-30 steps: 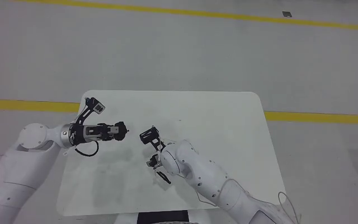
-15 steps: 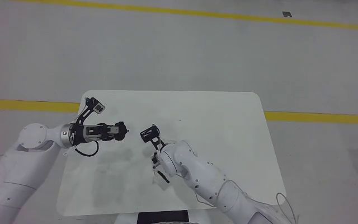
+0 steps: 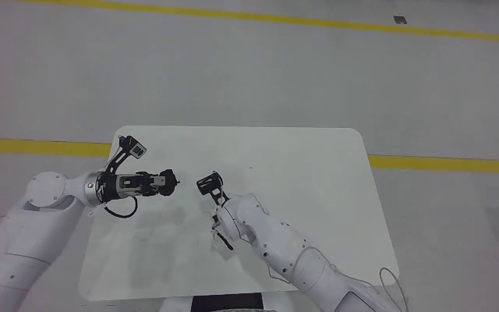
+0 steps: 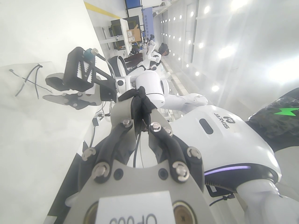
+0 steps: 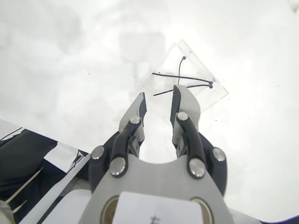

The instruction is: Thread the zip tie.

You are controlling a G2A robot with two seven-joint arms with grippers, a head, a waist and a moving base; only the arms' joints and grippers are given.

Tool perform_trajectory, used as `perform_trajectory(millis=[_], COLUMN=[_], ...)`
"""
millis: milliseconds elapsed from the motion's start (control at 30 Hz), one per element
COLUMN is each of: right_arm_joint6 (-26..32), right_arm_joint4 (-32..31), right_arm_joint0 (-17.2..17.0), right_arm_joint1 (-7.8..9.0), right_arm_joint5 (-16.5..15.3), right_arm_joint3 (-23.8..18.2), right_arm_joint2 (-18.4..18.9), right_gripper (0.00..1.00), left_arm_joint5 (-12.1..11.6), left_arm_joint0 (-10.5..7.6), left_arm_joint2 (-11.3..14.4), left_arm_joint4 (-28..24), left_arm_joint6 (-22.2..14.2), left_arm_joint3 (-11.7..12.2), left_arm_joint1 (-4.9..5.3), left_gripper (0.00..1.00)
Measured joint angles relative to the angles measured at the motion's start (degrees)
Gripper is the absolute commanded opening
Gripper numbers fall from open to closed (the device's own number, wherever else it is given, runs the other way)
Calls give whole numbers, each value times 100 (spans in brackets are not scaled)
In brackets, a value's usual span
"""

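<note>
Three thin black zip ties lie crossed on a clear plastic plate on the white table. My right gripper hangs open just above the plate, one finger overlapping the ties' near ends and nothing between the fingers. The top view places this gripper near the table's middle. The left wrist view shows the same ties beside the right gripper. My left gripper is held level above the table's left part. It is shut, with black wrapping at its fingertips.
The white table has rounded corners, and its front edge lies well behind the right gripper. Grey floor with a yellow line surrounds it. Bare tabletop stretches to the right and back of the plate.
The right gripper has shifted slightly over the plate, a little away from the table's front edge. The left arm has stayed still.
</note>
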Motion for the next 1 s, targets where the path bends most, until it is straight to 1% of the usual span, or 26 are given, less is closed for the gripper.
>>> perform_trajectory(millis=[33,67,333,433,1000], right_arm_joint6=[-43,-70,-181,-209,-197], right_arm_joint4=[7,17,4,-50,-821], right_arm_joint0=[15,27,150,159,-44], right_arm_joint1=[-26,-45,-216,-275,-555], right_arm_joint5=[0,0,0,0,0], right_arm_joint3=[72,128,650,772,1038], right_arm_joint2=[2,3,31,67,332], right_gripper=[17,16,15,15,16], left_arm_joint5=[0,0,0,0,0], left_arm_joint0=[0,0,0,0,0], left_arm_joint2=[0,0,0,0,0], left_arm_joint4=[0,0,0,0,0], left_arm_joint6=[0,0,0,0,0], left_arm_joint3=[0,0,0,0,0], left_arm_joint1=[0,0,0,0,0], left_gripper=[0,0,0,0,0])
